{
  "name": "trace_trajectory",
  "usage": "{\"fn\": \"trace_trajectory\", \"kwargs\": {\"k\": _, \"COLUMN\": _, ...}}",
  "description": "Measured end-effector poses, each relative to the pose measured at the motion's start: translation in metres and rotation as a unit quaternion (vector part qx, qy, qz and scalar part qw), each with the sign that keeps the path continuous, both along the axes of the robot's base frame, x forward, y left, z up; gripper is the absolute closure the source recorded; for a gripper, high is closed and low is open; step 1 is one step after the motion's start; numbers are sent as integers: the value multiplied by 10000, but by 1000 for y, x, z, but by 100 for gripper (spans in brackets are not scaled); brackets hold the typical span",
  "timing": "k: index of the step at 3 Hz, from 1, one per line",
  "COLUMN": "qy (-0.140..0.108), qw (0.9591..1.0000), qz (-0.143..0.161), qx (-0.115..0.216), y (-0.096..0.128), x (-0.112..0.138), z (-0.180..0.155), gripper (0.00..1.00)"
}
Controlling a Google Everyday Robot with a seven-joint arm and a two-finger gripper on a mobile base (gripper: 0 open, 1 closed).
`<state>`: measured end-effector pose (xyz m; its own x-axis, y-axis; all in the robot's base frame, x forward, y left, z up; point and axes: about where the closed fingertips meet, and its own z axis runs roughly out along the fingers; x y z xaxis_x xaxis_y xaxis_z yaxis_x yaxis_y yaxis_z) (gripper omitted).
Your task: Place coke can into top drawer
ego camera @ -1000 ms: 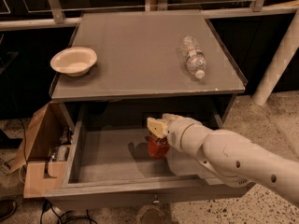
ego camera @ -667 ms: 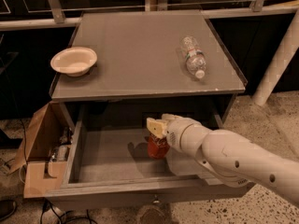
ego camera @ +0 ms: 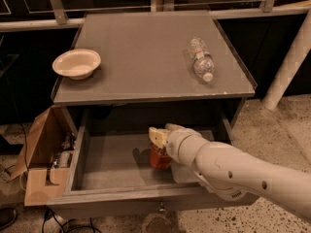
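Note:
The top drawer [ego camera: 92,188] is pulled open below the cabinet's grey top. The red coke can [ego camera: 159,157] is held in my gripper inside the drawer, near the middle right. My gripper [ego camera: 160,138] reaches in from the right on a white arm and sits right over the can's top, with a pale finger [ego camera: 156,136] above it. The can's top is hidden behind the gripper.
A white bowl [ego camera: 76,63] sits at the left of the cabinet top [ego camera: 141,72]. A clear plastic water bottle [ego camera: 200,58] lies on its side at the right. An open cardboard box [ego camera: 41,164] stands on the floor left of the drawer. A white post [ego camera: 289,62] stands at the right.

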<state>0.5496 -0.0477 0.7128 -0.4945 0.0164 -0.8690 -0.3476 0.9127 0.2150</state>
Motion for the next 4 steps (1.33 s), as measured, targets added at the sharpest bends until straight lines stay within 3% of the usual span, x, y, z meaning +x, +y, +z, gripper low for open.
{"fn": "trace_trajectory", "kwargs": {"k": 3, "qy": -347, "qw": 9987, "qz": -364, "qx": -52, "y": -12, "x": 35, "z": 11, "gripper": 100}}
{"fn": "trace_trajectory", "kwargs": {"k": 4, "qy": -238, "qw": 9975, "qz": -664, "qx": 69, "y": -18, "x": 31, "z": -3, "gripper": 100}}
